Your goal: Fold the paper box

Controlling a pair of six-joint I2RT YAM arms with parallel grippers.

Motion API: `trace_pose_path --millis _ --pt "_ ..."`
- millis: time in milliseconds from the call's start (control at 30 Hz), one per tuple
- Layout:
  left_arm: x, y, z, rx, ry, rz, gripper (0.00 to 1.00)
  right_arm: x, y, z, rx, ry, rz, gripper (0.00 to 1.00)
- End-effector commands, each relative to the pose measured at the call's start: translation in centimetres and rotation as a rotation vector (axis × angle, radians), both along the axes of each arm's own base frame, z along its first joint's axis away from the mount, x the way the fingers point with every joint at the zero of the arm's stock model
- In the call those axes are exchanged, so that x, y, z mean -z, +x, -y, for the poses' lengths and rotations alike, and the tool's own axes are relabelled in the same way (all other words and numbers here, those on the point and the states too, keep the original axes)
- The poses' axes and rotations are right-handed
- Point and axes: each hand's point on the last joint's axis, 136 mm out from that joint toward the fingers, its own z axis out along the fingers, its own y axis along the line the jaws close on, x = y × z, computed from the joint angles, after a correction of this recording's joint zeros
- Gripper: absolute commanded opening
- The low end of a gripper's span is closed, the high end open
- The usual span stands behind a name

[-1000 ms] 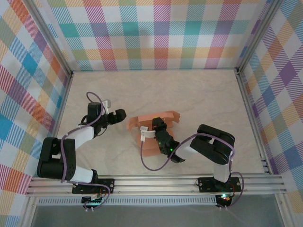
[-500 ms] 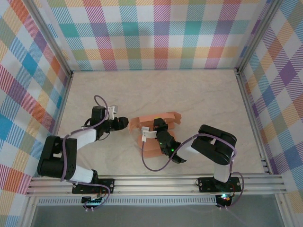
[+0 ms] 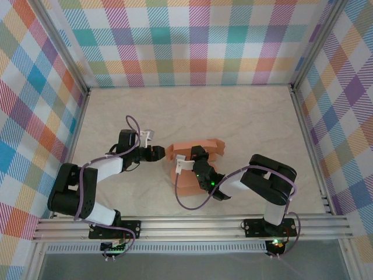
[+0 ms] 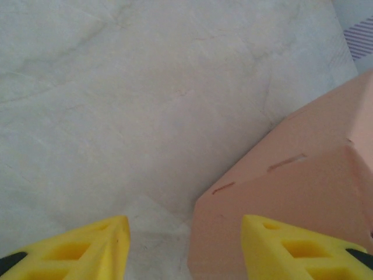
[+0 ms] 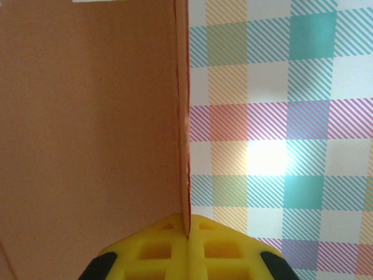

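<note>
Paper box (image 3: 187, 185) partly under right arm (image 3: 233, 182)

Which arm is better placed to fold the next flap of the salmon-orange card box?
Left. The right gripper is shut on a panel edge of the salmon-orange card box, holding it. The left gripper grips nothing, its jaws apart around the box's left corner.

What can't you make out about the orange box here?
- Top view: the right arm hides the middle of the paper box, so its folds are unclear.
- Left wrist view: the frame edge cuts the box off beside the left fingers.
- Right wrist view: too close to tell which flap the right fingers pinch.
</note>
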Motion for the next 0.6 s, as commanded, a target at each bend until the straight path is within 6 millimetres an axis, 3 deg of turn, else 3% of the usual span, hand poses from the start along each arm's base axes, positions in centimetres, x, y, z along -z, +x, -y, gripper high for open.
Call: trace_pose_path --millis 0,567 --pt "-0.4 -1.1 0.8 0.050 0.032 0.084 0.53 -0.6 0.2 0.2 0.022 0.059 -0.019 0.00" --pt "-0.7 -3.0 4.0 0.100 0.179 0.350 0.46 -0.5 -0.5 0.4 0.001 0.107 -0.097 0.00"
